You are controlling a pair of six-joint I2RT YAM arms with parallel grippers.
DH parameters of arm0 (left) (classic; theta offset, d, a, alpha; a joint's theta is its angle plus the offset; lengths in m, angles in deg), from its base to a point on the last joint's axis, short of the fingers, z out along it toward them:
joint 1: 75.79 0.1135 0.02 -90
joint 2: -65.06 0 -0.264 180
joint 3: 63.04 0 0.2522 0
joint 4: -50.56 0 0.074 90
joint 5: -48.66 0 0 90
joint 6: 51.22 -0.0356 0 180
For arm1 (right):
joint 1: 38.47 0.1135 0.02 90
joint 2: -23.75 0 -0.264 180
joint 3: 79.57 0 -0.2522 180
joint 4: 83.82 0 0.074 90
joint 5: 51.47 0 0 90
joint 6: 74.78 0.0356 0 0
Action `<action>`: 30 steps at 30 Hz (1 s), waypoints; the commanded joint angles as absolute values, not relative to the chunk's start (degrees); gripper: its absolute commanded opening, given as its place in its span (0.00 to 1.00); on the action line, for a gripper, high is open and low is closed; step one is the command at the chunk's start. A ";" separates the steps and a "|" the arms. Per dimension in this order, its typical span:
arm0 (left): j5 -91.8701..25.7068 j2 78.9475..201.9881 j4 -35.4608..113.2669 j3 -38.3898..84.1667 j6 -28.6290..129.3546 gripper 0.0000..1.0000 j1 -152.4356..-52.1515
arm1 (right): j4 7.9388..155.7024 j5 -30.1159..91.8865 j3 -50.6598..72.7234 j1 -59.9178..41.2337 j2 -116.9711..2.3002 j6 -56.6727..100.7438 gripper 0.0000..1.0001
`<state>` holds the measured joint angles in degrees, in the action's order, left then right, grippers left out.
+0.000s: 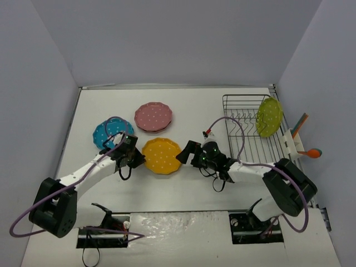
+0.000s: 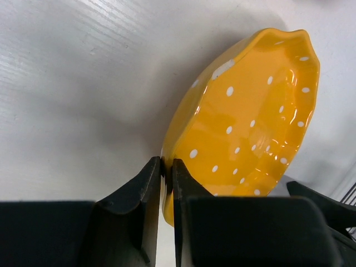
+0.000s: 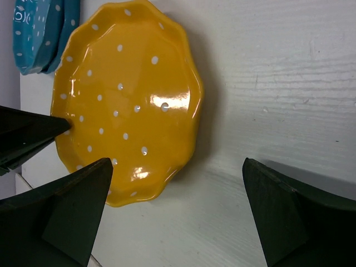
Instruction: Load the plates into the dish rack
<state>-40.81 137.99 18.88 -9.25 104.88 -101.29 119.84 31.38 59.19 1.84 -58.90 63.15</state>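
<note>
**One plate racked; orange plate pinched at the rim**

Top view. The rack (image 1: 236,118) sat at the far right of the tabletop (image 1: 189,105). One green plate (image 1: 269,117) stood on edge at its right end, and the other slots looked free. Three lots were not yet racked: the pink plates (image 1: 153,117), apparently stacked, at far centre; the blue plates (image 1: 107,134) to their left; and the orange plate (image 1: 161,156) near centre. Judged: one loaded, the rest to go, and the orange one was the current piece. The left end effector (image 1: 132,157) was at that plate's left rim. The right end effector (image 1: 187,152) was just beside its right rim, between plate and rack. The path to the rack ran over bare tabletop, but the right arm lay across it. Walls closed three sides, and the rack's right end sat near one.

Left wrist view. The fingers were almost together, clamped on the orange plate's scalloped rim, one inside and one outside. I could not tell whether the plate had left the tabletop.

Right wrist view. The fingers were spread wide with the orange plate's rim and bare tabletop between them, and they held nothing. The orange plate lay beside one finger, and contact could not be made out. The blue plates sat near its far rim, apart from it. The left end effector's dark tip met the opposite rim.
</note>
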 commanded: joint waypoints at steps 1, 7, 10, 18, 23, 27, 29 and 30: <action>-36.46 134.53 25.35 -4.34 111.40 0.00 -101.72 | 127.65 28.14 55.72 2.22 -62.62 67.56 1.00; -34.94 132.37 28.46 -5.96 116.31 0.00 -101.72 | 129.63 25.69 54.41 2.13 -67.22 68.92 1.00; -35.45 131.24 28.98 -6.65 117.96 0.00 -101.72 | 130.40 24.99 54.41 2.05 -68.01 69.27 1.00; -32.68 130.54 35.25 -9.34 122.54 0.00 -101.79 | 136.18 21.33 55.20 0.75 -70.94 71.32 0.97; -31.92 130.18 35.81 -10.43 122.72 0.00 -101.81 | 141.79 19.95 56.44 0.30 -71.55 72.80 0.93; -31.85 129.77 35.81 -11.19 122.51 0.00 -101.81 | 146.49 19.33 57.96 -0.25 -71.20 73.91 0.87; -31.81 129.75 35.83 -11.41 122.37 0.00 -101.81 | 148.33 19.50 58.96 -0.65 -70.59 74.38 0.84; -31.85 129.70 35.78 -11.54 122.37 0.00 -101.81 | 149.14 19.64 59.40 -0.91 -70.33 74.51 0.83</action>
<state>-34.71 133.21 25.88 -14.85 119.77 -101.36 139.53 20.27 58.29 0.13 -72.45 72.96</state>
